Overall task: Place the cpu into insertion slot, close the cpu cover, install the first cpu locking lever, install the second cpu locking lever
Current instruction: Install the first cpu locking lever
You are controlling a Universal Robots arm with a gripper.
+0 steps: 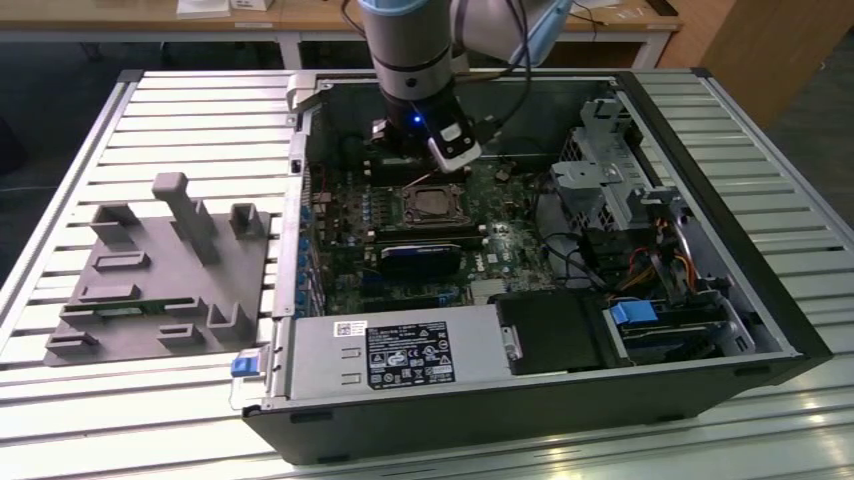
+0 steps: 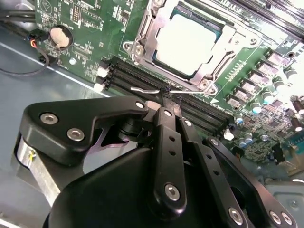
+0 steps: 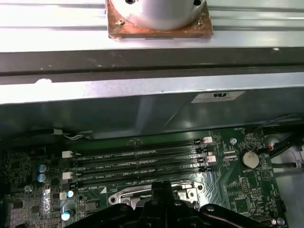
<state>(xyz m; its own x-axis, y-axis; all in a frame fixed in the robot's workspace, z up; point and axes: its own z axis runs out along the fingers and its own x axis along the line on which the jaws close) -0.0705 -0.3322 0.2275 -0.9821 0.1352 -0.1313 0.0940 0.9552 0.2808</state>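
The cpu [image 2: 187, 38], pale silver, lies in the insertion slot [image 2: 207, 76] on the green motherboard. The silvery cpu cover [image 2: 142, 33] lies down flat around it, and the chip shows through its cut-out. My gripper [image 2: 166, 97] has its black fingers [image 2: 167, 142] pressed together. Their tips rest against a thin wire locking lever [image 2: 145, 89] beside the socket, by the memory slots [image 2: 128, 76]. In the exterior view the arm [image 1: 414, 60] stands over the socket [image 1: 431, 205], inside the open computer case. In the first wrist view the gripper [image 3: 161, 187] sits just above the socket frame [image 3: 126, 195].
The case wall [image 3: 152, 109] rises close behind the memory slots [image 3: 137, 161]. A drive cage and cables [image 1: 627, 200] fill the exterior view's right side, and a power supply [image 1: 400, 355] sits at the near edge. A grey fixture [image 1: 160, 270] lies outside on the slatted table.
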